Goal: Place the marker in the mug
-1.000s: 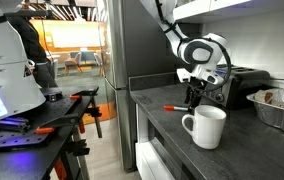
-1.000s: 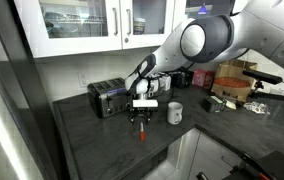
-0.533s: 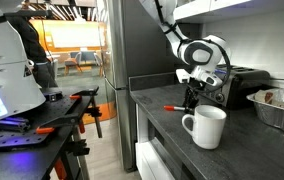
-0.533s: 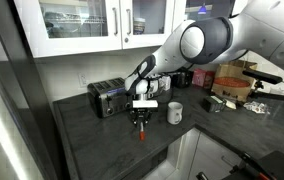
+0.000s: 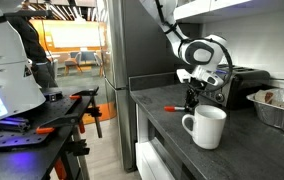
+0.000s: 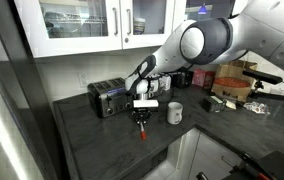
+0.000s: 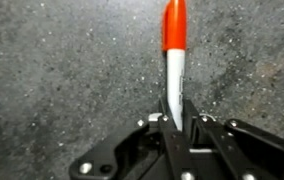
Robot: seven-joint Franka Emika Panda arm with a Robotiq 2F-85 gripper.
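The gripper (image 7: 180, 122) pinched the marker (image 7: 174, 45). Its red end pointed to 9 o'clock. The mug (image 5: 208, 127) stood near, at 5 o'clock.

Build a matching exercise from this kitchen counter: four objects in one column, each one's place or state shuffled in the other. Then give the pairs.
Objects
1. marker
2. mug
3. toaster
4. foil tray

Places or states
A. at the back of the countertop
B. cut off by the picture's edge in an exterior view
C. red-tipped, pale end between the fingers of the gripper
D. white, standing upright, handle showing

Pairs: 1-C, 2-D, 3-A, 4-B
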